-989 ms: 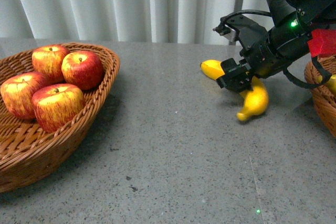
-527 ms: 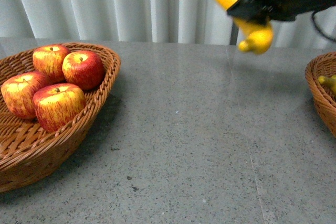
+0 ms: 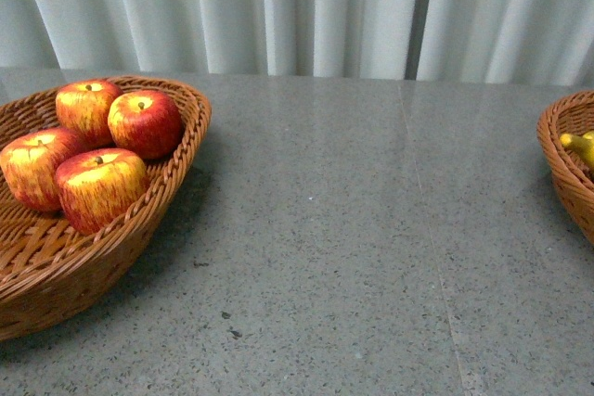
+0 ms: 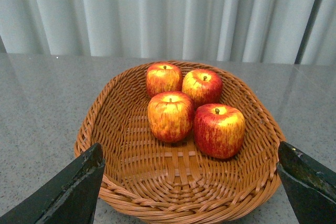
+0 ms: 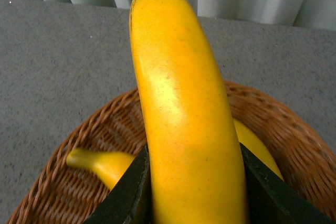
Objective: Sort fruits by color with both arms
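The right end effector [image 5: 191,192] has lifted out of the front view, clamped on a banana [image 5: 184,114] now above the right basket [image 5: 294,129], so release looks next. Two bananas [image 5: 102,163] already lie inside. Four apples [image 4: 170,116] sit in the left basket [image 4: 131,182]; the left end effector [image 4: 191,182] hangs spread apart, empty. The worktop [image 3: 353,229] holds no loose fruit.

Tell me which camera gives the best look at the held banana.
The right wrist view: the held banana fills the frame, clamped by the right gripper above the banana basket. The front view and left wrist view show nothing of it.
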{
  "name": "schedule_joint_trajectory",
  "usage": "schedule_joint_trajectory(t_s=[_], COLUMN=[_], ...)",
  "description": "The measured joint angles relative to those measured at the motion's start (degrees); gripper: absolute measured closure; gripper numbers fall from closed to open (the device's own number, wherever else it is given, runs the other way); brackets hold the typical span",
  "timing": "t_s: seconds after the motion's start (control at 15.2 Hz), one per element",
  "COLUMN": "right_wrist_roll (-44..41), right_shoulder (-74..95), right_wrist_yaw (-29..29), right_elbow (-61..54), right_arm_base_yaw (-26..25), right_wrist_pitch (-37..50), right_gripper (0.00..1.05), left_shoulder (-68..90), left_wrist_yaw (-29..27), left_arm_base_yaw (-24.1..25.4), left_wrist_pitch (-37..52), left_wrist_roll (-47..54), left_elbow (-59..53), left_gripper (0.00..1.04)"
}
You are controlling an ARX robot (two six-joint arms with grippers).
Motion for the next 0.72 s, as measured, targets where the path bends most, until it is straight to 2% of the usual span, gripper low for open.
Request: schedule_joint_trajectory(t_s=[0.07, 0.13, 0.26, 0.33, 0.4, 0.46, 0.72], right_wrist_roll=[-1.2, -2.1, -2.2, -1.6, -0.4, 1.2, 12.3], right_shoulder=[-2.4, -4.1, -5.3, -7.2, -9.2, -10.9, -22.5], right_wrist_yaw=[-0.5, -0.6, -1.1, -1.6, -2.1, -3.1, -5.5], right_elbow=[-2.6, -5.0, -7.6, -8.2, -8.1, -8.1, -10.1], right_arm_base_yaw=[-1.2, -1.6, -1.3, -0.5, -0.3, 0.0, -1.6], right_wrist_pitch=[-0.9, -1.1, 0.0, 0.1, 0.8, 2.3, 10.7], right_gripper=[0.67, 0.60, 0.38, 0.12, 0.05, 0.08, 0.06], left_shoulder=[0.0, 0.0, 0.0, 0.0, 0.0, 0.0, 0.0], left_wrist_yaw=[0.0, 0.0, 0.0, 0.0, 0.0, 0.0, 0.0], left_arm_base_yaw=[0.0, 0.0, 0.0, 0.0, 0.0, 0.0, 0.0], left_wrist_pitch=[0.0, 0.0, 0.0, 0.0, 0.0, 0.0, 0.0], left_wrist_roll=[0.0, 0.0, 0.0, 0.0, 0.0, 0.0, 0.0], left_elbow=[0.0, 0.0, 0.0, 0.0, 0.0, 0.0, 0.0], left_gripper=[0.07, 0.07, 0.07, 0.07, 0.07, 0.07, 0.07])
